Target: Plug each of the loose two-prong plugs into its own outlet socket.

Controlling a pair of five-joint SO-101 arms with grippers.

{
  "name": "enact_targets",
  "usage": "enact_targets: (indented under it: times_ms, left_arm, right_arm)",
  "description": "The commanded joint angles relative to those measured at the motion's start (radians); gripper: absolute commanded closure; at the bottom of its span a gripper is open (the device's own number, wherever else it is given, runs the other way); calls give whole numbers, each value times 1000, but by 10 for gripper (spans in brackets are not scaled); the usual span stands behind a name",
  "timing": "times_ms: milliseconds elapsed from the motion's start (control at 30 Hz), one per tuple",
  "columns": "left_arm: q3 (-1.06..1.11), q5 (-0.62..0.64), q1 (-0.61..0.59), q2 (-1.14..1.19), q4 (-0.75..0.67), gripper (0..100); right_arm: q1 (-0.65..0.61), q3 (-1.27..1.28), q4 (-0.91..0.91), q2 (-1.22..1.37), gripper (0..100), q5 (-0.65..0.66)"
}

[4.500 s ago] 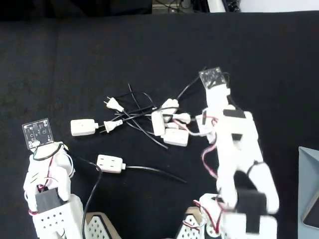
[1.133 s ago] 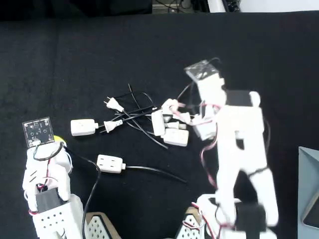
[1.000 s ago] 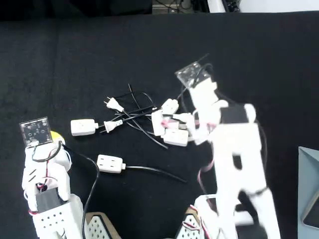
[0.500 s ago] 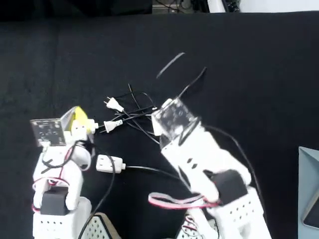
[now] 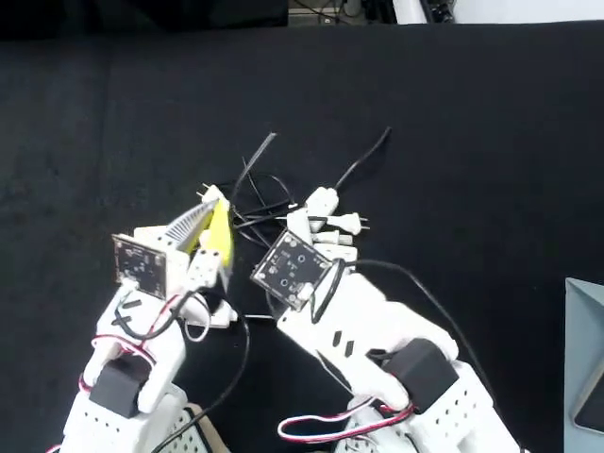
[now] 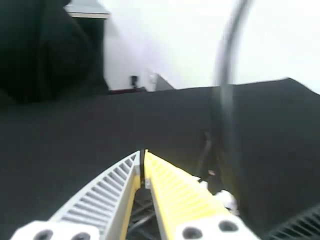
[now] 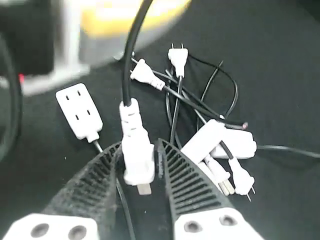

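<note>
Barely begun, I judge: the right end effector (image 7: 139, 146) grips one white plug (image 7: 137, 161), the left end effector (image 6: 143, 153) is closed on nothing, and other plugs (image 7: 177, 54) lie loose.

No legible text or numbers.

On a black bench (image 5: 472, 142), tangled white plugs (image 5: 326, 223) and black cords (image 5: 253, 179) lie by the left arm (image 5: 142, 326) and right arm (image 5: 368, 321).
</note>
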Motion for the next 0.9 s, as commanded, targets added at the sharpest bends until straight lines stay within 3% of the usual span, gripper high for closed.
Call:
enact_targets:
  times_ms: [0,133,267,467,867]
  left_arm:
    - [-45,5,79,-5,-17,970]
    - [-58,3,111,-5,-9,970]
    - [-127,-46,113,-5,94,970]
    - [-154,-133,208,-5,203,970]
    - [-82,-241,237,-5,209,970]
  right_arm:
    - [-18,-4,-43,-7,987,-9]
    - [-18,10,-49,-7,987,-9]
    - [-12,58,-95,-7,987,-9]
    - [-12,99,-160,-7,987,-9]
    - [-12,104,-160,-7,987,-9]
